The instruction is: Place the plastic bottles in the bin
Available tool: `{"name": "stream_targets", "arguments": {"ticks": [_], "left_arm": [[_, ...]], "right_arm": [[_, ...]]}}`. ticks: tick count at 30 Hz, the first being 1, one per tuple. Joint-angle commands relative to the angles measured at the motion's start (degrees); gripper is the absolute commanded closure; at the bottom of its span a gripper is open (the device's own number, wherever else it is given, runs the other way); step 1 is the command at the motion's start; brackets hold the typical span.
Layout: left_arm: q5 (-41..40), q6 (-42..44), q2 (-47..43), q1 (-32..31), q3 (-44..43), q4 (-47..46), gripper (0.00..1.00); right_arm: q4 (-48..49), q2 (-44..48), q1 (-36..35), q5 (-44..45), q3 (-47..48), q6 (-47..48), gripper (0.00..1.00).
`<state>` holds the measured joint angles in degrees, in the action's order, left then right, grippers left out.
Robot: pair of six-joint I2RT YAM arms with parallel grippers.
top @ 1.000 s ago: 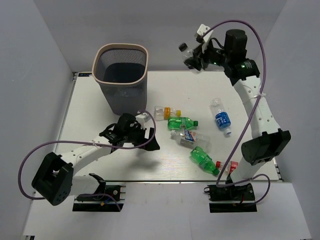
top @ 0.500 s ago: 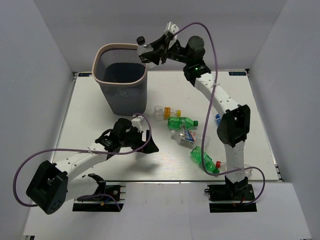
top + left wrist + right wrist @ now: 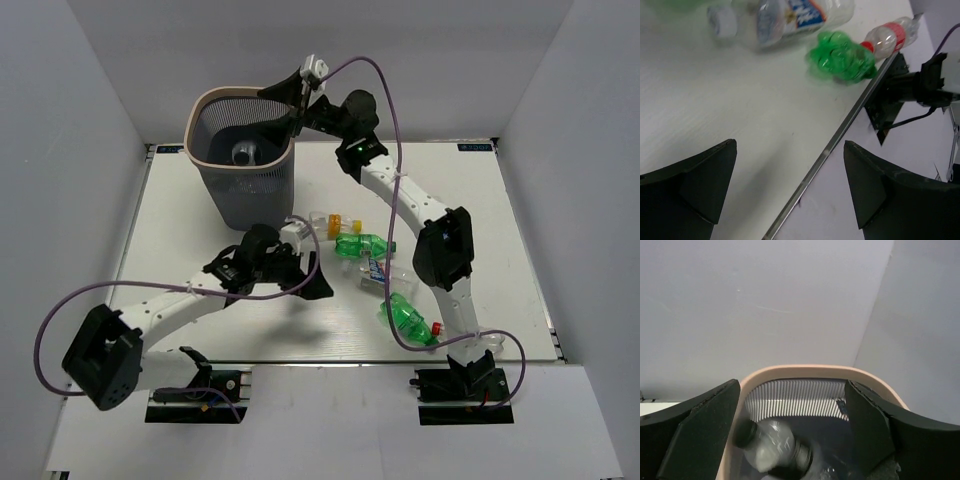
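The bin (image 3: 240, 97), dark mesh with a pale pinkish rim, stands at the back left. My right gripper (image 3: 286, 108) hangs open over its right rim. Below it a clear bottle with a black cap (image 3: 771, 450) is blurred inside the bin (image 3: 810, 371), free of the right gripper (image 3: 792, 427). Several plastic bottles lie mid-table: a clear one with an orange cap (image 3: 328, 225), a green one (image 3: 360, 243), a clear blue-labelled one (image 3: 376, 270), another green one (image 3: 404, 315) and a clear red-labelled one (image 3: 441, 331). My left gripper (image 3: 308, 275) is open and empty, left of them.
In the left wrist view the open left gripper (image 3: 790, 185) hovers over the table's metal front edge (image 3: 830, 145), with the green bottle (image 3: 842, 55), the blue-labelled bottle (image 3: 785, 17) and the red-labelled bottle (image 3: 890, 35) beyond. White walls enclose the table.
My right arm swung left from the back right to above the bin with the black-capped bottle, then opened; the bottle now drops inside. My left arm shifted slightly right.
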<state>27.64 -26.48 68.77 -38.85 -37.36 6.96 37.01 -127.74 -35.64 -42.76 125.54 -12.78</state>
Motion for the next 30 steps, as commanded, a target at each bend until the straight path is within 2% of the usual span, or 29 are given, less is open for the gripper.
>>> {"name": "stream_targets", "arguments": {"ticks": [1, 4, 5, 7, 8, 9, 10, 11, 12, 13, 14, 15, 16, 17, 18, 20, 23, 24, 27, 30], "left_arm": [[1.89, 0.9, 5.38, -1.67, -6.21, -4.76, 0.03], [1.89, 4.49, 9.79, -4.47, -11.75, -4.25, 0.03], [1.89, 8.07, 12.5, -5.18, -13.42, -3.19, 0.04], [1.89, 11.61, 14.54, -7.29, -17.21, -2.48, 0.04], [1.11, 15.37, 15.33, -7.9, -18.17, -1.78, 0.04], [-0.12, 17.32, 16.47, -8.78, -19.49, -1.78, 0.05], [-1.78, 19.17, 17.09, -8.79, -20.11, -1.78, 0.06], [-2.41, 23.19, 17.79, -9.48, -21.42, -1.78, 0.06], [-3.37, 25.23, 19.37, -9.49, -22.04, -1.17, 0.07], [-4.77, 27.25, 20.34, -10.1, -22.75, -1.16, 0.07], [-5.4, 31.19, 21.57, -10.1, -24.67, -0.03, 0.07], [-5.4, 33.49, 22.88, -10.1, -25.73, -0.02, 0.09], [-5.92, 35.86, 25.68, -10.71, -26.7, 1.03, 0.09], [-6.54, 38.06, 27.01, -10.72, -28.8, 1.73, 0.09], [-6.54, 42.0, 28.25, -11.24, -29.6, 1.74, 0.09], [-6.54, 46.06, 31.05, -11.86, -31.62, 1.74, 0.08], [-5.93, 53.27, 33.79, -13.09, -34.6, 2.61, 0.06], [-7.06, 55.03, 34.75, -14.05, -35.49, 4.01, 0.05], [-10.84, 60.39, 38.01, -15.46, -37.17, 4.73, 0.05], [-11.37, 62.77, 39.94, -15.99, -38.74, 4.2, 0.04]], "right_arm": [[1.66, 0.12, 1.36, 3.56, 1.73, 0.38, 0.1], [-1.59, 3.44, 3.29, 6.36, 3.31, 2.31, 0.1], [-6.38, 4.6, 3.9, 7.25, 3.49, 2.84, 0.11], [-13.24, 9.06, 7.24, 12.23, 2.09, 5.37, 0.22], [-18.16, 12.4, 8.47, 13.48, 0.17, 6.96, 0.48], [-20.29, 16.08, 12.31, 15.15, -2.72, 7.41, 0.68], [-25.71, 17.25, 13.74, 17.25, -5.36, 9.42, 0.86], [-32.29, 21.09, 16.62, 19.88, -6.43, 10.04, 1.0], [-40.1, 22.18, 19.7, 20.69, -8.44, 11.7, 1.0], [-43.92, 22.88, 23.04, 20.27, -10.03, 12.33, 1.0], [-55.44, 24.11, 24.81, 18.09, -10.74, 15.29, 1.0], [-59.39, 24.29, 27.87, 16.67, -12.4, 16.46, 0.84], [-63.25, 24.3, 30.77, 15.18, -12.94, 17.77, 0.61], [-66.86, 24.64, 32.54, 11.08, -13.47, 21.61, 0.45], [-75.16, 25.34, 35.08, 10.25, -18.96, 22.61, 0.36], [-75.16, 29.47, 38.62, 8.49, -25.22, 25.85, 0.34], [-71.56, 37.2, 42.31, 7.52, -41.56, 28.59, 0.33], [-71.21, 40.09, 43.27, 7.0, -43.08, 29.29, 0.31], [-71.73, 41.87, 45.39, 4.45, -46.25, 29.83, 0.31], [-72.96, 42.84, 47.15, 1.82, -47.92, 30.44, 0.31]]}}
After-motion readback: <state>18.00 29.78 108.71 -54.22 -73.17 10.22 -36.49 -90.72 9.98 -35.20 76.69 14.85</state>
